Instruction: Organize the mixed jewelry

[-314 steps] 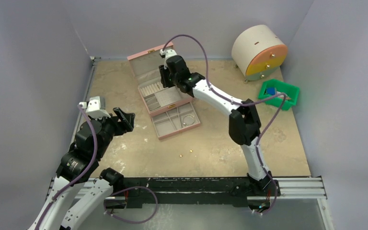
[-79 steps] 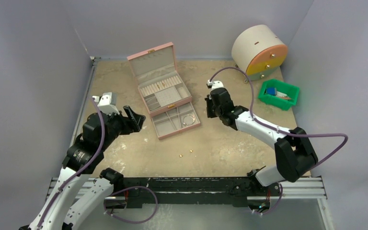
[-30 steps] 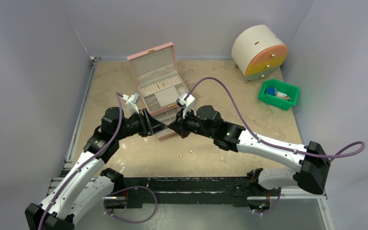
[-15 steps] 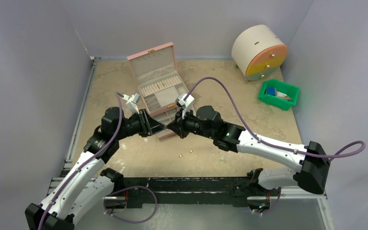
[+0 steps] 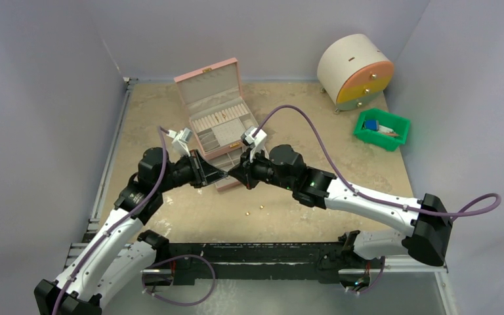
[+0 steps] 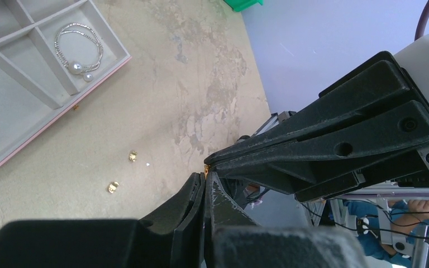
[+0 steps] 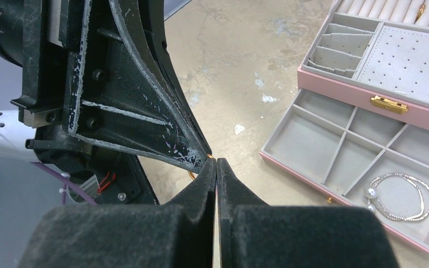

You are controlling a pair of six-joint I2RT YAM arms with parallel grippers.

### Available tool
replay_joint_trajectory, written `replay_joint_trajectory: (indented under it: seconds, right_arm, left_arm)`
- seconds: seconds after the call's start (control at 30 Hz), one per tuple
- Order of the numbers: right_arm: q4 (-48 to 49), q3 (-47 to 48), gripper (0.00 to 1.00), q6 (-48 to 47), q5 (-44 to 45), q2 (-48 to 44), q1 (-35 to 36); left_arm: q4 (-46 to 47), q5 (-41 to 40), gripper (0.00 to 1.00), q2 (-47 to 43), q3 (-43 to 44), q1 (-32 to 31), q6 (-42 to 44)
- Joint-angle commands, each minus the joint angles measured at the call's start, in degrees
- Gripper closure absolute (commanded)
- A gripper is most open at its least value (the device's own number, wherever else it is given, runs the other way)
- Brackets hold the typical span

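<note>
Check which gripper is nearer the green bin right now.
Right. The right gripper lies toward the green bin from where the fingertips meet; the left gripper lies on the opposite side, farther away.

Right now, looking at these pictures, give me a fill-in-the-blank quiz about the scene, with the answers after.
The silvery bracelet lies in the ____ box's drawer. The left pincer and right pincer meet tip to tip, both ____. ____ small gold pieces lie loose on the table.
Answers: pink, shut, two.
</note>
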Motion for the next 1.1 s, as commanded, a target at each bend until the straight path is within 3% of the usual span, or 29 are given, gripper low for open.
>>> replay_joint_trajectory:
  seconds: [0.0, 0.23, 0.37, 0.73, 1.07]
  right_arm:
    - [3.4, 1.3, 1.0, 1.0, 0.0, -2.4, 0.5]
    - [2.7, -0.8, 0.7, 1.5, -1.4, -6.1, 0.5]
    - [0.4, -1.9, 0.61, 2.9, -4.7, -9.2, 0.5]
    - [2.0, -3.9, 0.52, 6.2, -11.5, -14.0, -0.3]
    - [7.3, -4.3, 0.5, 10.3, -22.0, -15.1, -2.6]
  left_arm:
    - [3.7, 1.1, 1.0, -1.1, -0.2, 0.2, -0.5]
    - [3.7, 0.7, 1.0, -1.9, -0.4, 0.2, -0.1]
    - [5.1, 1.2, 1.0, -2.5, -0.5, 0.2, -0.1]
    - [20.4, 8.7, 1.0, -7.1, -2.8, 0.2, -5.5]
    - [21.3, 14.0, 1.0, -8.4, -0.9, 0.2, -5.1]
